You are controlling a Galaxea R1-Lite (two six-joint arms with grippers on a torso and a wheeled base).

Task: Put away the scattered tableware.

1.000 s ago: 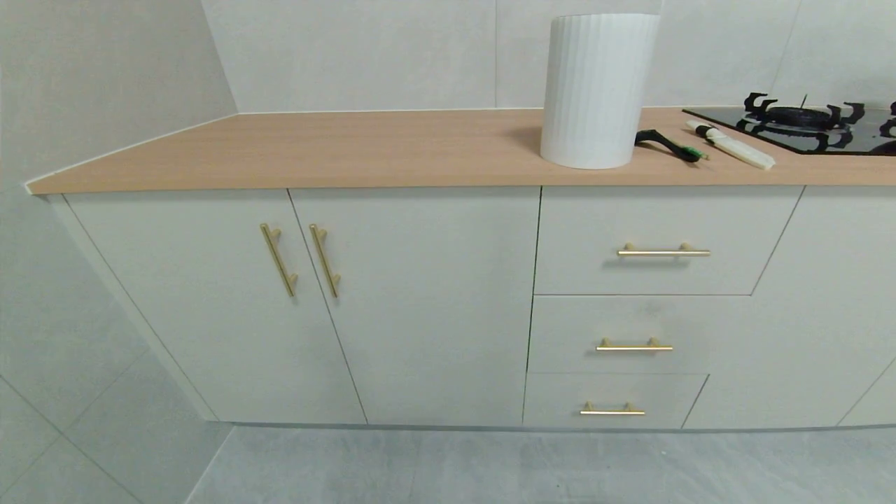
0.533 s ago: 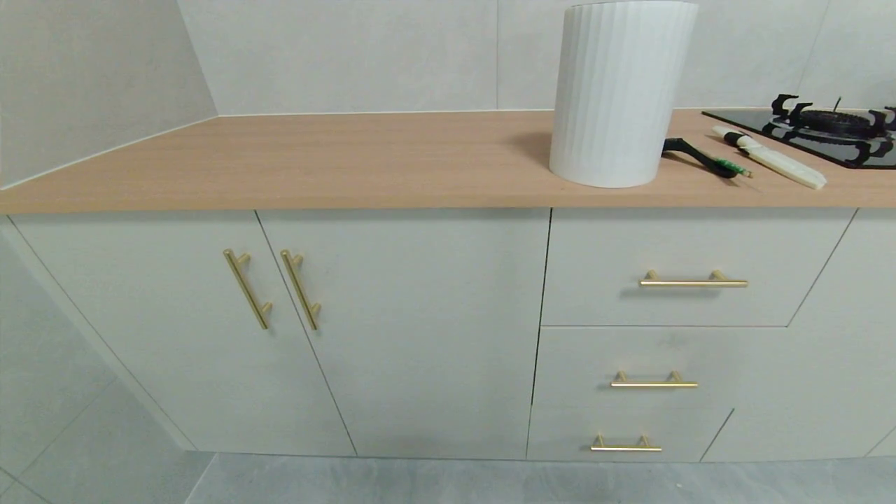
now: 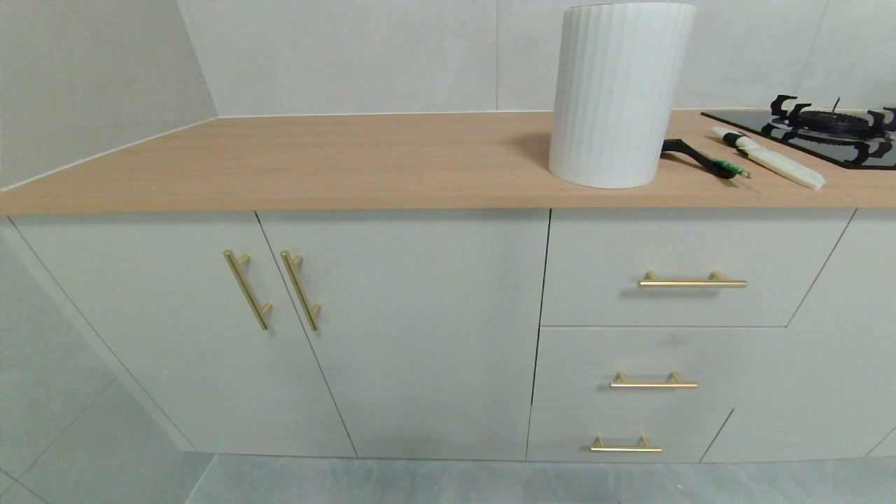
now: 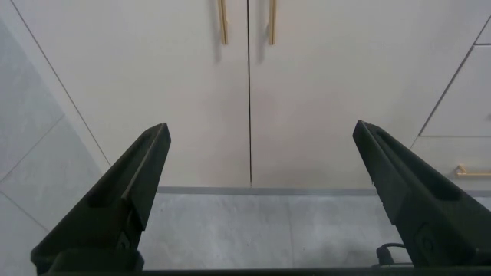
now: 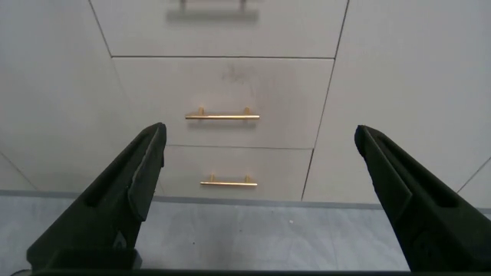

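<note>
**Two claws open low, tableware lying on the desk**

Both claws hang in front of the cabinet with their jaws spread wide and nothing between them. The left claw [image 4: 261,135] faces the double doors [image 4: 248,92], down near the floor [image 4: 253,222]. The right claw [image 5: 261,133] faces the lower drawers [image 5: 222,100] with their brass handles.

Up on the wooden desk [image 3: 315,161], a tall white ribbed container [image 3: 619,94] stands upright near the front edge. Just beside it, towards the stove [image 3: 826,129], lies a black-handled utensil [image 3: 693,155] with a green tip. A long white utensil [image 3: 770,159] with a black band lies next to that, close to the stove's edge.
</note>
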